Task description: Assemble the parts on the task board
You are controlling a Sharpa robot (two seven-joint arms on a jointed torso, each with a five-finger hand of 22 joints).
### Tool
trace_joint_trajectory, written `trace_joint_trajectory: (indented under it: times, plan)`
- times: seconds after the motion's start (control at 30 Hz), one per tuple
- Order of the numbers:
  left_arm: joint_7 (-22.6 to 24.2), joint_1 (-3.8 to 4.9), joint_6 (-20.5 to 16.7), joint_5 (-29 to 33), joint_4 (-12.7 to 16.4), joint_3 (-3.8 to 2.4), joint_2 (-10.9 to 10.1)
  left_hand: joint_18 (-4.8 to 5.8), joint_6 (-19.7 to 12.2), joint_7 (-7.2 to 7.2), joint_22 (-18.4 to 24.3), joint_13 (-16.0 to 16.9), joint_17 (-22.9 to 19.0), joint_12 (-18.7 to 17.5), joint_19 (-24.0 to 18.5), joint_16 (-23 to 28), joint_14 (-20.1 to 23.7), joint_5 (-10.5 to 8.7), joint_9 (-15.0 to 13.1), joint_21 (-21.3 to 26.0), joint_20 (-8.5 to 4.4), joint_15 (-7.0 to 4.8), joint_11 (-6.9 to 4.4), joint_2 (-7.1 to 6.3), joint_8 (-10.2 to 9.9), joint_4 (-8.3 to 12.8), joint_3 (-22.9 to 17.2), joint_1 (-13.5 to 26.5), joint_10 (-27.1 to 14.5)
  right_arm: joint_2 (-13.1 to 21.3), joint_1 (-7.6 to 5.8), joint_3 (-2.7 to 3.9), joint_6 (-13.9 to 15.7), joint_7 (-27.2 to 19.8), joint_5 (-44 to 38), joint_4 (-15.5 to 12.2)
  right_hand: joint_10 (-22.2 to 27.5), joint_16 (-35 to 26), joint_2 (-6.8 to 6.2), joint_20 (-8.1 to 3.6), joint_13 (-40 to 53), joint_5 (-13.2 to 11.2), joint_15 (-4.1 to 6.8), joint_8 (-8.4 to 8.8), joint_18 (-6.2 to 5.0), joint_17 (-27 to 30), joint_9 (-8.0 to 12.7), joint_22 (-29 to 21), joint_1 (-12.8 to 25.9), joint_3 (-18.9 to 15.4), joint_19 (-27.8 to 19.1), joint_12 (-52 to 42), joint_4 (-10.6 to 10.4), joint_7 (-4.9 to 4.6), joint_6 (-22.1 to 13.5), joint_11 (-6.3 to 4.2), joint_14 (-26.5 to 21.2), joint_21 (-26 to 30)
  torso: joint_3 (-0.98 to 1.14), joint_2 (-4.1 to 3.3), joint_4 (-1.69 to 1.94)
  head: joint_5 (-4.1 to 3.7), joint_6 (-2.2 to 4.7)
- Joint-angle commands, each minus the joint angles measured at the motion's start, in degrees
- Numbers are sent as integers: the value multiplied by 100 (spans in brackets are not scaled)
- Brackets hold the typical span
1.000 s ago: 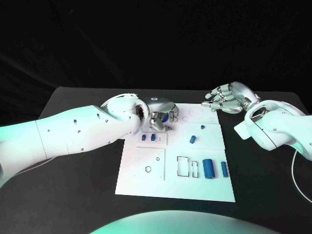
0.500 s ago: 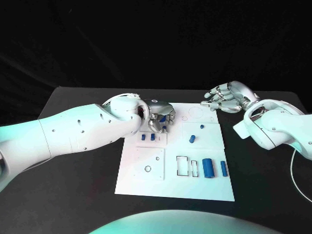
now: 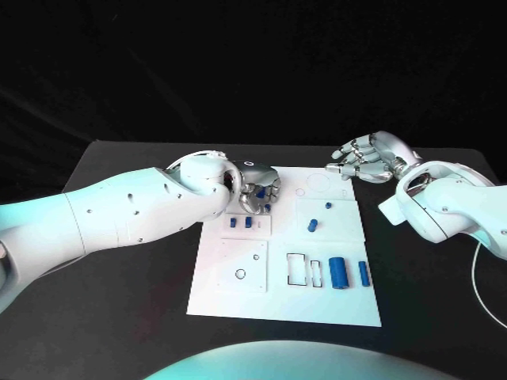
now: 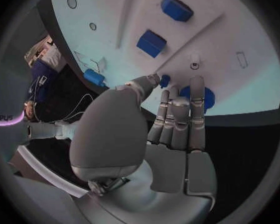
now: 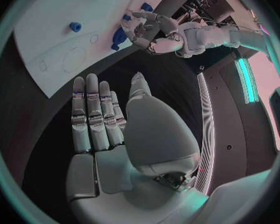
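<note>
White rectangular task board (image 3: 287, 305) lies flat in the middle of the black table (image 3: 128, 301), long axis running away from the robot. No readable text or brand mark on the board; only thin black outlines: a large circle near the far edge, small circles on the raised left panel, two rectangular outlines (image 3: 304, 271) on the near half.

Small blue parts on the board:
- large blue cylinder (image 3: 338, 272), lying flat just right of the rectangular outlines
- slimmer blue cylinder (image 3: 364, 274), just beside it, nearer the right edge
- short blue peg (image 3: 313, 226), mid-board, tilted
- pair of small blue blocks (image 3: 241, 223), standing side by side on the raised left panel, just near of the left hand

Left hand (image 3: 258, 187): over the far left corner of the board, palm down. Left wrist view: fingers (image 4: 177, 119) held bent and close together, thumb drawn in toward them, tips at a small blue round piece (image 4: 165, 79) and a larger blue disc (image 4: 193, 91). Cannot tell whether anything is pinched or merely touched.

Right hand (image 3: 366, 162): above the table just beyond the board's far right corner, apart from every part. Right wrist view: fingers (image 5: 93, 115) extended side by side, thumb apart, palm bare, nothing held
</note>
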State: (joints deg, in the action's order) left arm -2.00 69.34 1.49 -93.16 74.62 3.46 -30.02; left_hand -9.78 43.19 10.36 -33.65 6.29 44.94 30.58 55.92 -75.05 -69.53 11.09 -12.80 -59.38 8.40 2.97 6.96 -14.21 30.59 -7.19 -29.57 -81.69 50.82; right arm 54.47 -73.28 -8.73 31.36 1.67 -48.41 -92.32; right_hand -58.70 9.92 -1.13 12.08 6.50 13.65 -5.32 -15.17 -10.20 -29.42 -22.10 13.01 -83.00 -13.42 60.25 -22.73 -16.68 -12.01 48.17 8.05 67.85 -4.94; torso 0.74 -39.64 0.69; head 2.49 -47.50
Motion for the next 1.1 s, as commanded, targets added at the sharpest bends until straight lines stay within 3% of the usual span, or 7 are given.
trace_joint_trajectory:
  times: [0.03, 0.4, 1.1]
  plan:
    - [-77, 0, 221, 2, -39, -2, 34, -85, 75, -2, -17, -5, -14, -15, 11, -44, -27, -5, 14, -49, -14, -20, -5, 45, -12, 12, -67, -33, 74, -5, 2, 0, -16, -55, -19, -13, 4, -39, 2, 4, -8, 1, -12, 31, -27, 6, 9, -7, 67, -45, -39, 37, -3, -32, -1, 39, -40, 38, 2, 1, 4, -2, -5]
    - [-32, -1, 234, 83, -202, -2, 138, -82, 206, -30, -78, -18, 5, -12, -7, -137, -70, -12, 44, -146, -32, -51, -35, 110, -26, 75, -221, -85, 182, -22, 2, 0, -24, -52, -17, -12, 0, -49, 31, 9, -30, 1, -14, 43, -29, 16, 13, -19, 111, -43, -40, 38, -5, -31, 10, 40, -37, 43, 6, 3, -2, 18, 0]
    - [7, -1, 332, 171, -222, 5, 168, -82, 282, -61, -122, -39, 47, -44, -40, -224, -116, -28, 74, -211, -38, -71, -63, 113, -65, 95, -285, -41, 252, -37, 2, 0, -38, -36, -16, -3, -3, -54, 44, 11, -44, 1, -14, 48, -30, 22, 15, -27, 140, -44, -40, 39, -5, -30, 18, 39, -36, 46, 2, 5, 0, 26, -19]
